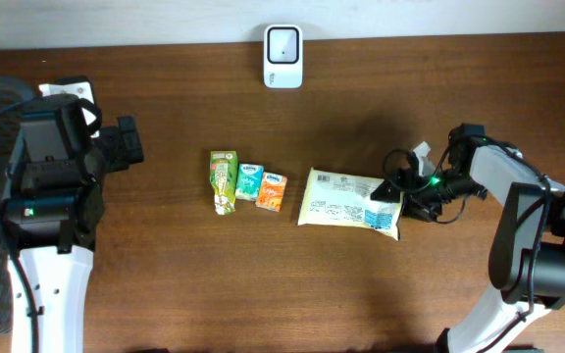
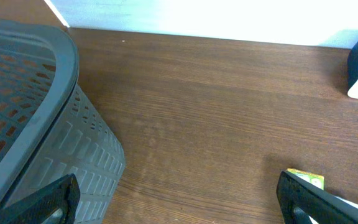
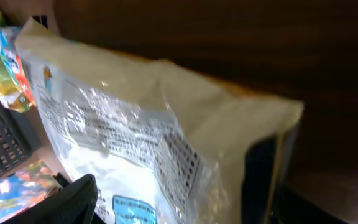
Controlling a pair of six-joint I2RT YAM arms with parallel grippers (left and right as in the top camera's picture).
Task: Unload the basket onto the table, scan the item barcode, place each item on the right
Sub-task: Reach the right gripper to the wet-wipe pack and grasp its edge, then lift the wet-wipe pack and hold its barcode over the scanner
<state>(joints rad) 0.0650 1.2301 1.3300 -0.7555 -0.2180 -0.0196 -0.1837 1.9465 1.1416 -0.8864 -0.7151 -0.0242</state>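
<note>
dark wood table fills every view. the right gripper (image 1: 397, 196) has its jaws spread astride the near end of the cream packet (image 1: 346, 198), one finger either side. whether they pinch it or only bracket it, i cannot tell. the packet lies flat, print up, stretching away from the jaws. just past its far end sit an orange sachet (image 1: 272, 192), a teal sachet (image 1: 250, 182) and a green carton (image 1: 224, 180). off to one side of the jaws stands the white scanner (image 1: 282, 44). far beyond the row, the left gripper (image 1: 128, 143) hangs wide open and empty, beside a grey basket (image 2: 23, 93).

likely step: taking hold of the packet. next it needs a firm pinch, a lift, and the barcode turned toward the scanner. i cannot pick out the barcode, and the blurred wrist view crops both fingers.
</note>
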